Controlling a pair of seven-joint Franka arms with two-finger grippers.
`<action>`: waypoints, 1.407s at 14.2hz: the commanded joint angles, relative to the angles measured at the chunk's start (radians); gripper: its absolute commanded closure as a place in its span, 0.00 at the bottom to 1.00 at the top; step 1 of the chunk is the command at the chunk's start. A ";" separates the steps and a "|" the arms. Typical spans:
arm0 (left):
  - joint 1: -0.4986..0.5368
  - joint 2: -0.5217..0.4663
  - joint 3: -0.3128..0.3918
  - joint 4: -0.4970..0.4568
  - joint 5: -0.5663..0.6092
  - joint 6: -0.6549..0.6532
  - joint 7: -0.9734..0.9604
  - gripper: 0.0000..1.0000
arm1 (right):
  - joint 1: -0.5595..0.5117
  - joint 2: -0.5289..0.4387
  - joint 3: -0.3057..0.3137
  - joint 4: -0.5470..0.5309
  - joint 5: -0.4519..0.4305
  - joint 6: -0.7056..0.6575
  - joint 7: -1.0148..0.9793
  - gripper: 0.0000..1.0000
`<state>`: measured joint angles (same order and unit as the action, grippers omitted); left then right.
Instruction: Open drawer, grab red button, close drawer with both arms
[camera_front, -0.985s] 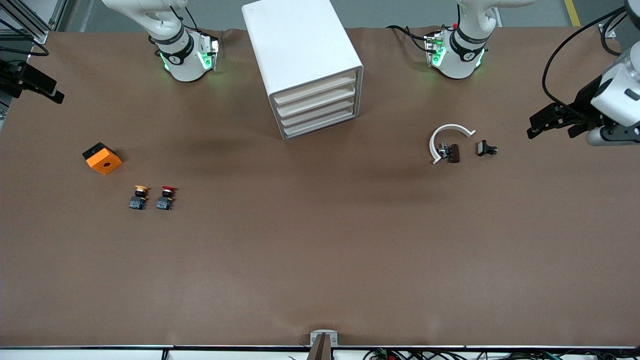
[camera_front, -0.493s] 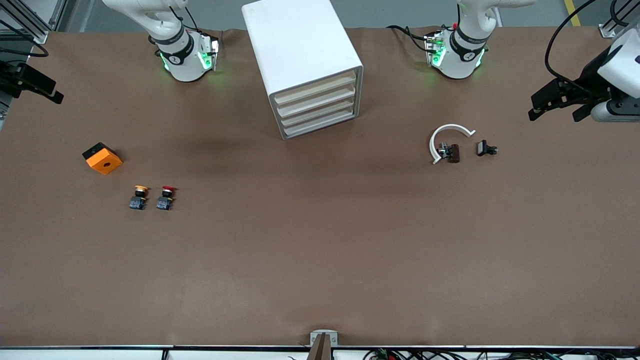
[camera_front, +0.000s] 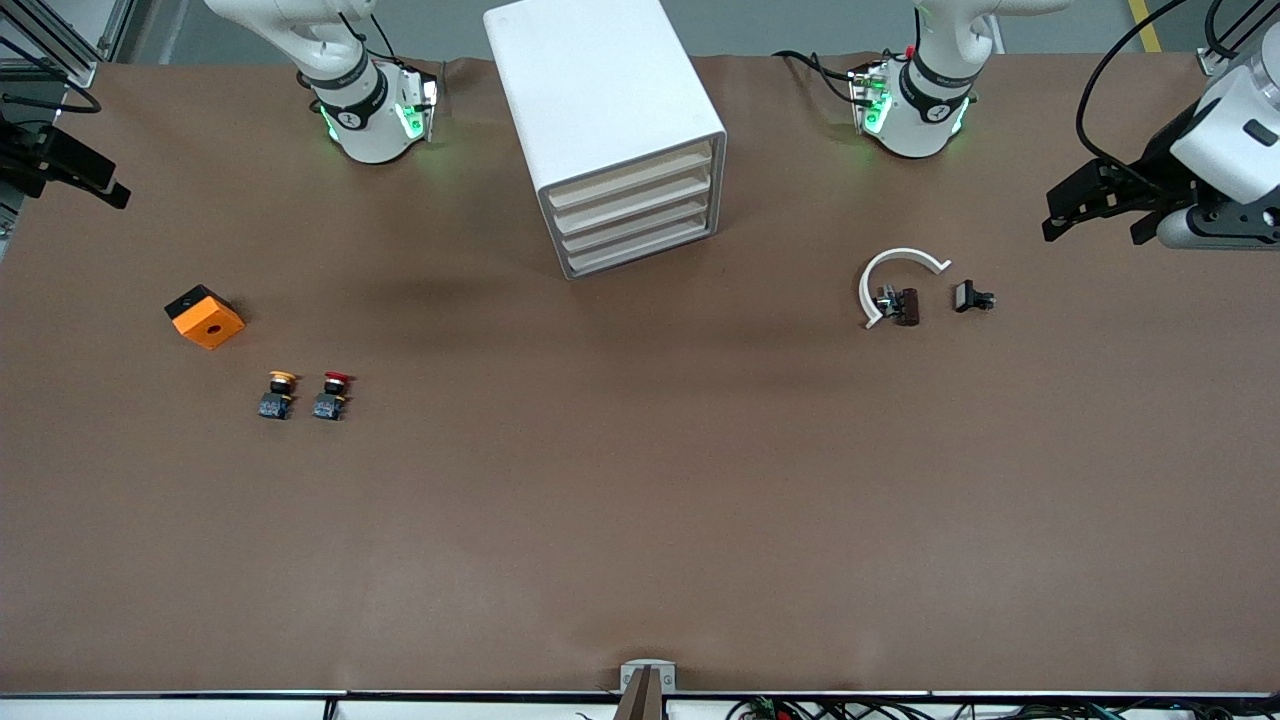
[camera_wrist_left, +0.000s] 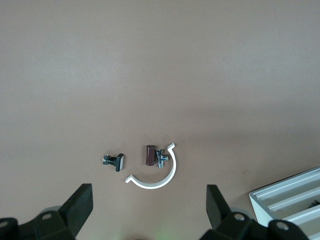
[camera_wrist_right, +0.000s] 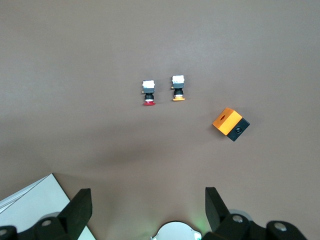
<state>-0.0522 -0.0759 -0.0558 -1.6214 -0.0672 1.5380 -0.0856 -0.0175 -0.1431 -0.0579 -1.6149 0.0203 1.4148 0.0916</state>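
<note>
The white cabinet (camera_front: 610, 110) stands between the arm bases, and its four beige-fronted drawers (camera_front: 635, 215) are all shut. The red-capped button (camera_front: 333, 395) stands on the table toward the right arm's end, beside a yellow-capped button (camera_front: 279, 394). It also shows in the right wrist view (camera_wrist_right: 148, 92). My left gripper (camera_front: 1092, 232) hangs open and empty over the left arm's end of the table; its jaws stand wide apart in the left wrist view (camera_wrist_left: 149, 210). My right gripper (camera_front: 90, 180) is open and empty (camera_wrist_right: 148, 207) at the right arm's edge of the table.
An orange square block (camera_front: 205, 316) lies near the buttons, farther from the front camera. A white curved piece (camera_front: 895, 270), a small brown part (camera_front: 907, 306) and a small black part (camera_front: 970, 297) lie toward the left arm's end. A cabinet corner shows in the right wrist view (camera_wrist_right: 30, 210).
My left gripper has moved toward the bases' side of the table and slightly toward the cabinet. The right gripper and the things on the table have stayed put.
</note>
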 joint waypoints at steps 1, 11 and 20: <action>0.000 0.008 -0.006 0.032 0.023 -0.024 -0.013 0.00 | -0.019 -0.026 0.013 -0.020 0.000 0.018 -0.012 0.00; 0.006 0.013 -0.006 0.032 0.023 -0.022 -0.003 0.00 | -0.016 -0.036 0.015 -0.017 -0.037 0.035 -0.092 0.00; 0.008 0.117 -0.007 0.113 0.076 0.008 0.035 0.00 | -0.004 -0.041 0.015 -0.017 -0.031 0.042 -0.092 0.00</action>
<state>-0.0517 0.0258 -0.0570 -1.5372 -0.0030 1.5496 -0.0695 -0.0175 -0.1614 -0.0549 -1.6149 -0.0027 1.4469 0.0103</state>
